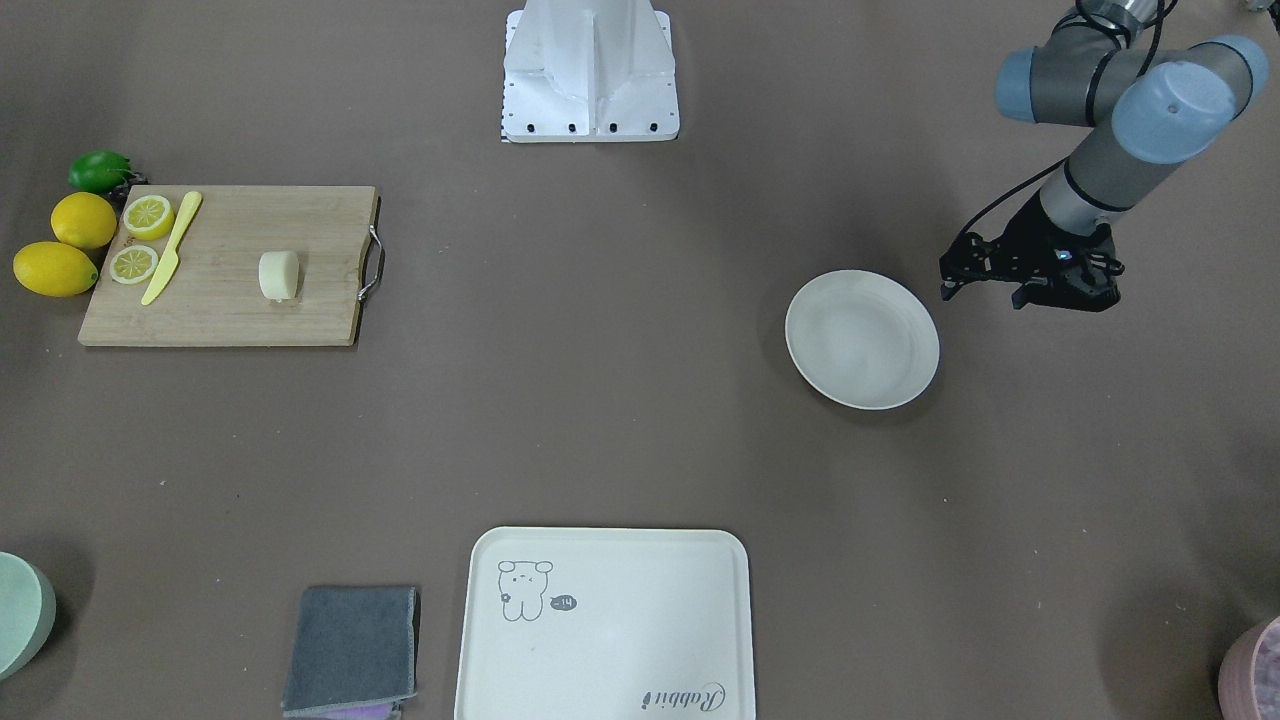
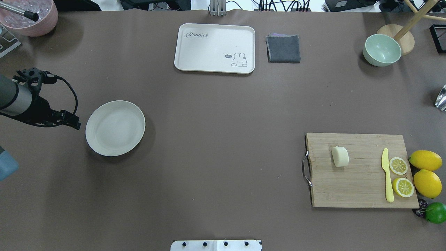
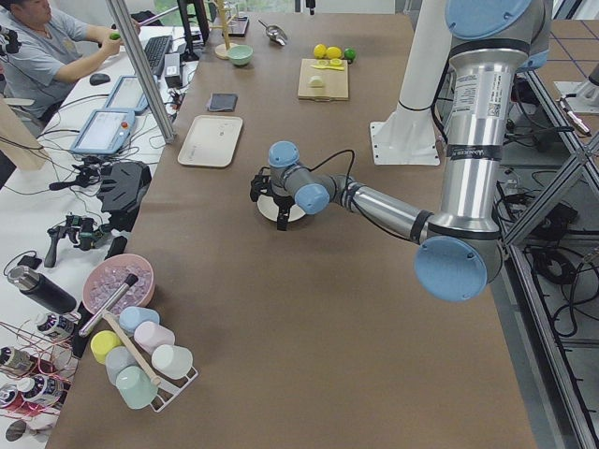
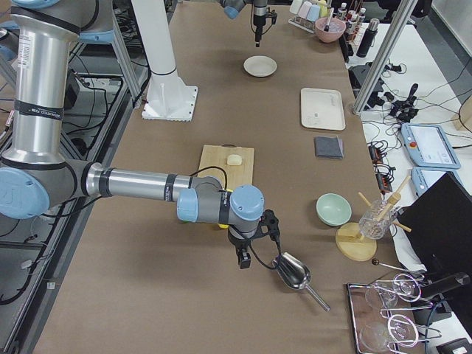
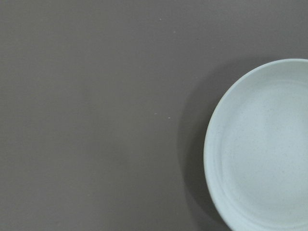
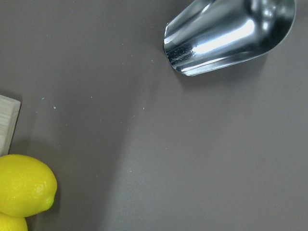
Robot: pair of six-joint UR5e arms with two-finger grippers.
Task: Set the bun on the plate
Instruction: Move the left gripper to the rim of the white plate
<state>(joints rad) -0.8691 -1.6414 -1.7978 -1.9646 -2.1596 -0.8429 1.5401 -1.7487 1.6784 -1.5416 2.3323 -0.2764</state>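
1. Your bun (image 2: 340, 156) lies on the cutting board (image 2: 362, 188), well apart from the plate (image 2: 115, 128), which sits bare across the table. The task has not begun.
2. The left gripper (image 2: 71, 121) hangs just beside the plate's rim. Its jaws stand wide apart, and nothing shows between them.
3. The right gripper (image 4: 242, 257) appears only in the right side view, and it is wide open. It hovers past the board, near the metal scoop (image 6: 226, 33) and the whole lemons (image 2: 425, 170).
4. The carry is probably your biggest risk. The bun looks smooth and rounded, so a light or off-centre pinch could let it slip or roll.
5. Watch what you pick. The lemon slices (image 2: 400, 176) and the yellow knife (image 2: 387, 176) share the board, and a careless descent could clip them.
6. If the right arm delivers, the left gripper moving by the plate may obstruct it.
7. A low approach could nudge the plate, and a high release could bounce the bun off it.
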